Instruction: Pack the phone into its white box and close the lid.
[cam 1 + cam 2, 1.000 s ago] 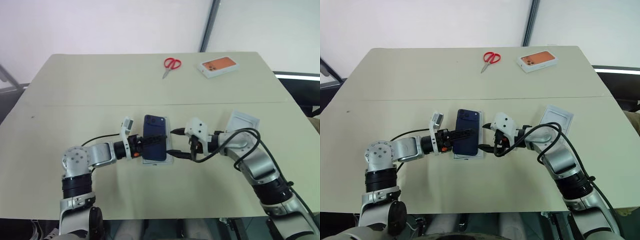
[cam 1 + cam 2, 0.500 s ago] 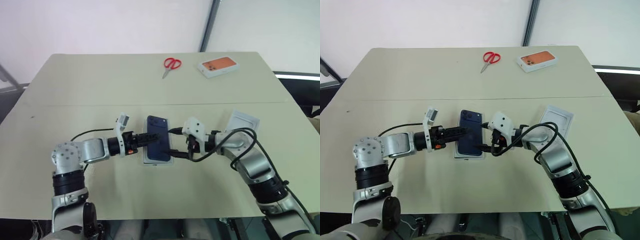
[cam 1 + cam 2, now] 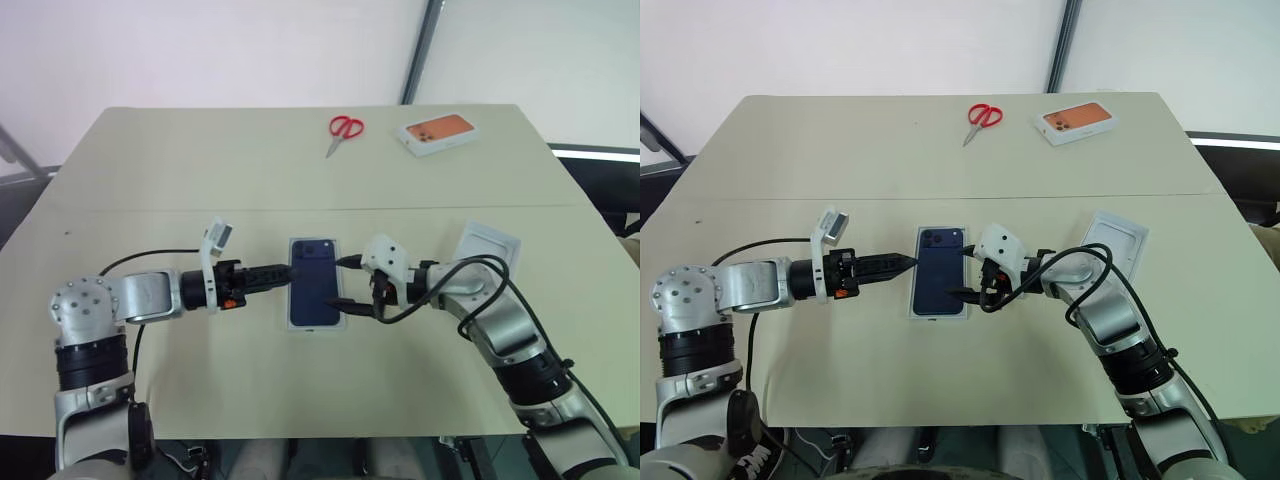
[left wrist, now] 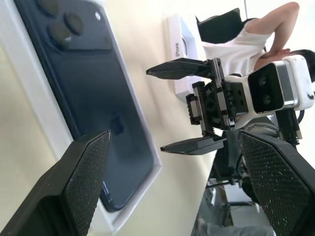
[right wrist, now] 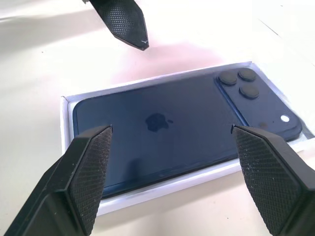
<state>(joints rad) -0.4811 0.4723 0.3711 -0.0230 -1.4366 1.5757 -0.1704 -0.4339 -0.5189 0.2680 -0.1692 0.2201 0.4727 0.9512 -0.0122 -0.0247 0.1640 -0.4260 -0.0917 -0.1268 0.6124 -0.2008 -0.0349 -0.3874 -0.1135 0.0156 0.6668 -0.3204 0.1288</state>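
Note:
The dark navy phone (image 3: 314, 282) lies back up inside the white box (image 5: 162, 189), flat on the table, its camera cluster at the far end. My left gripper (image 3: 286, 271) is open and empty, its tips just left of the box's left edge. On the opposite side, my right gripper (image 3: 343, 284) is open too. One of its fingers (image 5: 86, 167) stands toward each end of the phone, and neither touches it. The lid (image 3: 487, 245) rests flat on the table to the right, beyond my right forearm.
Red-handled scissors (image 3: 345, 128) and a white box with an orange phone picture (image 3: 437, 132) lie near the table's far edge. A seam (image 3: 150, 210) crosses the table. A person in a white top (image 4: 246, 44) shows beyond the table in the left wrist view.
My left arm has drawn back to the left, its fingers coming off the top of the phone. The phone has gone down into the box. My right gripper has kept still.

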